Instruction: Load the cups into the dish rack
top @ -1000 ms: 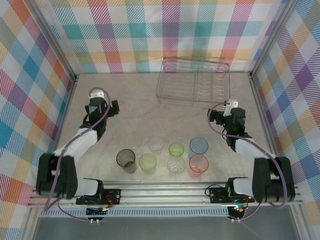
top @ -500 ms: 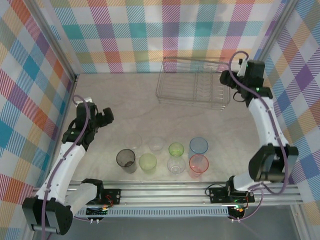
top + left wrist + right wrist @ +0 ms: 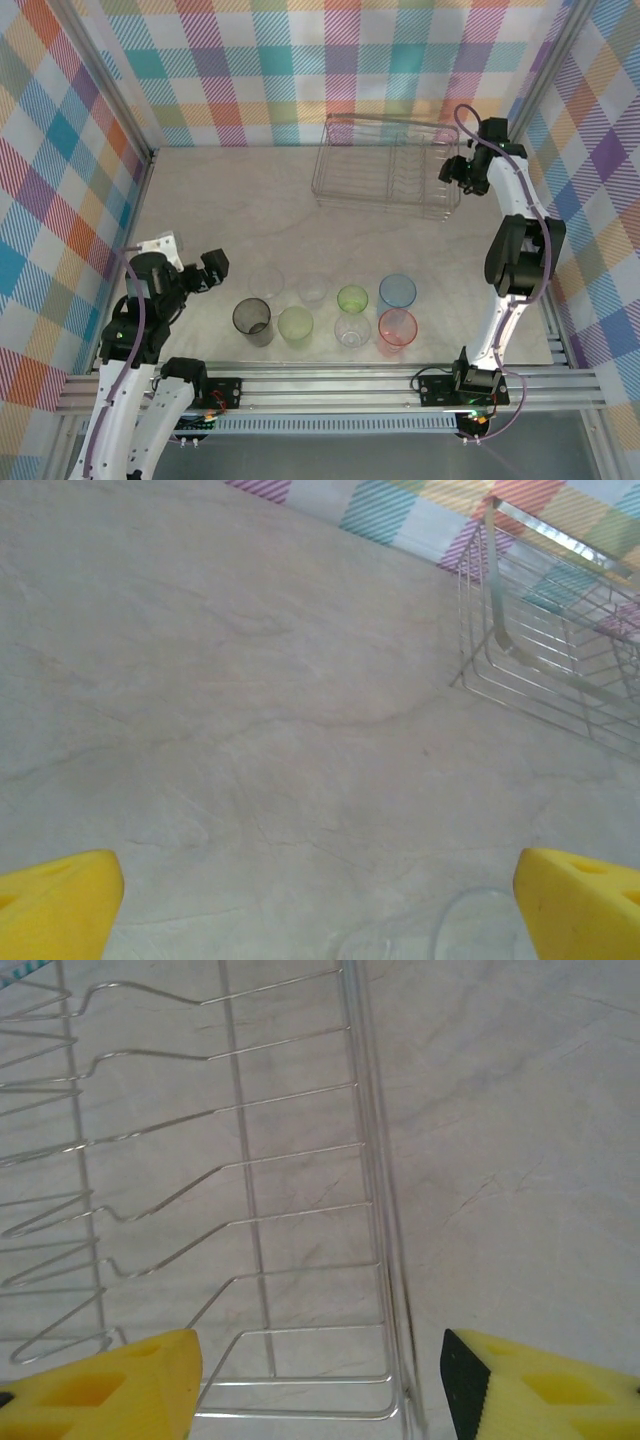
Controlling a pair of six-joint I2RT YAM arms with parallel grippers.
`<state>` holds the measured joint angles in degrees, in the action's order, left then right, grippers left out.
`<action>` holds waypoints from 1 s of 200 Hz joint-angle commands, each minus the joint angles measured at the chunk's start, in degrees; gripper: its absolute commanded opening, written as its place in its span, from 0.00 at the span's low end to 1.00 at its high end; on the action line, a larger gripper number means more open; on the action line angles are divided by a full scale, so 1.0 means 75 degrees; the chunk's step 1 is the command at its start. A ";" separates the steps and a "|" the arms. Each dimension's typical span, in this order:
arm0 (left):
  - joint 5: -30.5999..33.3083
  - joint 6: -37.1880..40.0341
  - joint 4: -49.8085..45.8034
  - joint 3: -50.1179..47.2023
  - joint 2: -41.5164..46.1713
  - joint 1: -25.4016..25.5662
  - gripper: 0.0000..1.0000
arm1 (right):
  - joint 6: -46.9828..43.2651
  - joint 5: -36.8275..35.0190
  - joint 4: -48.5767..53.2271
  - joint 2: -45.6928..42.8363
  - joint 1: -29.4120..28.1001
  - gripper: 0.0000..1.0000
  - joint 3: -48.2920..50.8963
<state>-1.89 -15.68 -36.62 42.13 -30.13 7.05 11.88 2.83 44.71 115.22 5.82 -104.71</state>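
Note:
Eight cups stand in a group near the front of the table: smoky grey (image 3: 252, 318), yellow-green (image 3: 296, 325), green (image 3: 352, 299), blue (image 3: 397, 291), pink-red (image 3: 397, 330) and three clear ones (image 3: 352, 331), (image 3: 313, 289), (image 3: 267, 283). The wire dish rack (image 3: 388, 168) sits at the back with no cup in it. My left gripper (image 3: 211, 271) hangs open just left of the cups; a clear cup's rim (image 3: 480, 930) shows low between its fingers (image 3: 60, 905). My right gripper (image 3: 452, 170) is open above the rack's right end, over the plate-slot wires (image 3: 250, 1210).
Checkered walls enclose the marble-look table (image 3: 250, 210) on three sides. The metal rail (image 3: 330, 385) with the arm bases runs along the near edge. Bare tabletop lies between the cups and the rack, and to the left of the rack.
My right arm has swung from just in front of the rack up to the rack's right end. My left arm has drawn back toward the near left corner, its gripper now high beside the cups.

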 commanded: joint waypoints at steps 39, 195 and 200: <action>-0.0621 -0.0251 -0.0262 -0.0086 0.0021 0.0036 1.00 | -0.0213 -0.0384 0.0564 0.0753 -0.0004 0.61 -0.1087; -0.0836 -0.0378 -0.0237 -0.0244 -0.0283 0.0033 1.00 | -0.0509 -0.0857 0.0238 0.1182 -0.0276 0.16 -0.0471; -0.0846 -0.0381 -0.0210 -0.0251 -0.0304 0.0033 1.00 | -0.0518 -0.0946 0.0233 0.1106 -0.0312 0.13 -0.0429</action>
<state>-6.81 -18.26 -39.05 41.32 -32.32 7.05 8.32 -1.34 45.84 125.80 5.34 -110.21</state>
